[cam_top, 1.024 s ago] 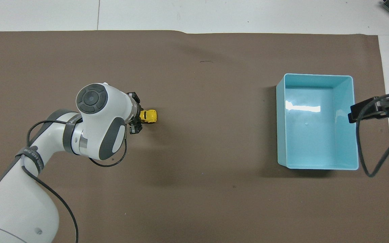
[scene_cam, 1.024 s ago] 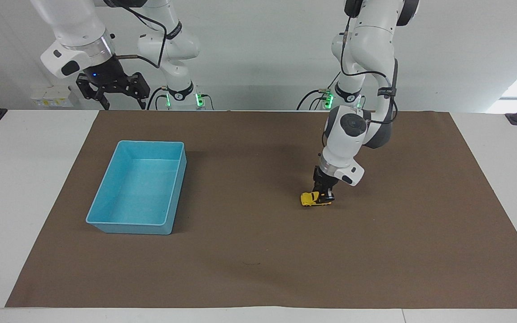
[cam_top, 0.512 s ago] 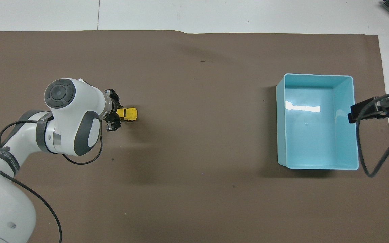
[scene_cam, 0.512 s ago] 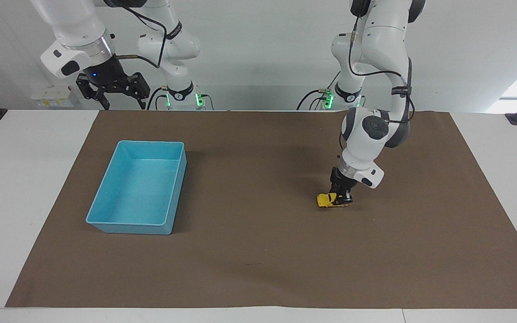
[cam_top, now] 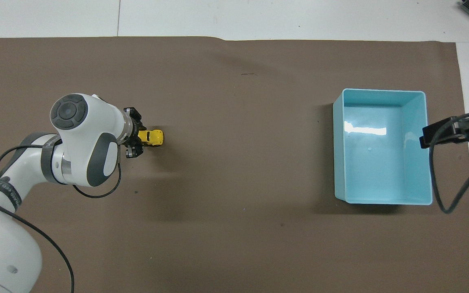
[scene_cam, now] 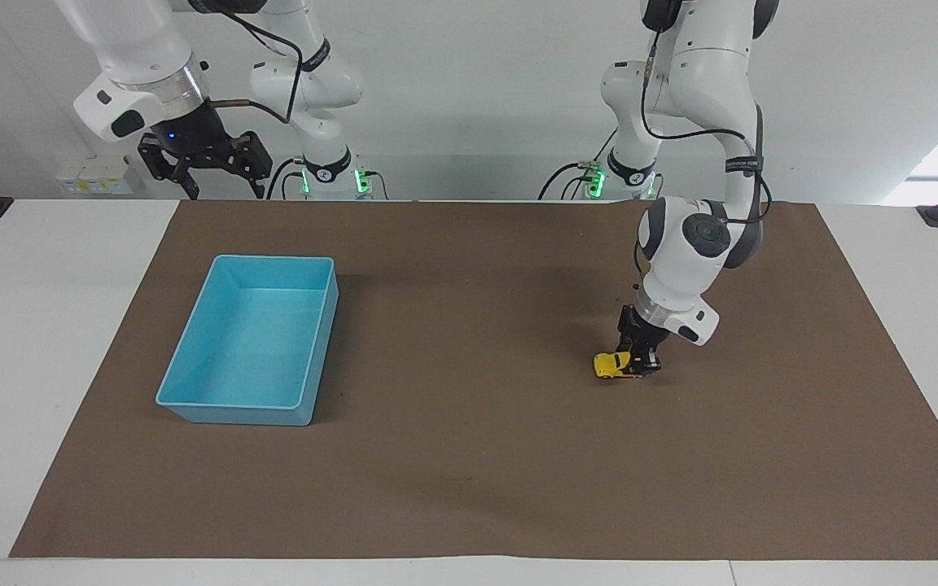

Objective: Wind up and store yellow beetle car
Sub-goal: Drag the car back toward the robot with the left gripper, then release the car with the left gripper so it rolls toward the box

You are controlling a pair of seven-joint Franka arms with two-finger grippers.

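The yellow beetle car [scene_cam: 614, 365] is a tiny yellow toy on the brown mat, toward the left arm's end of the table; it also shows in the overhead view [cam_top: 153, 137]. My left gripper [scene_cam: 640, 364] is down at the mat and about half open at the car's rear end; it also shows in the overhead view [cam_top: 138, 137]. The light blue bin [scene_cam: 251, 340] stands empty toward the right arm's end of the table, seen also in the overhead view [cam_top: 382, 146]. My right gripper [scene_cam: 207, 163] waits raised near its base, at the bin's end of the table.
A brown mat [scene_cam: 469, 456] covers most of the white table [scene_cam: 29, 325]. The bin is the only other object on it.
My left gripper has dragged the car along the mat toward the left arm's end of the table, away from the bin. The right arm has not moved.
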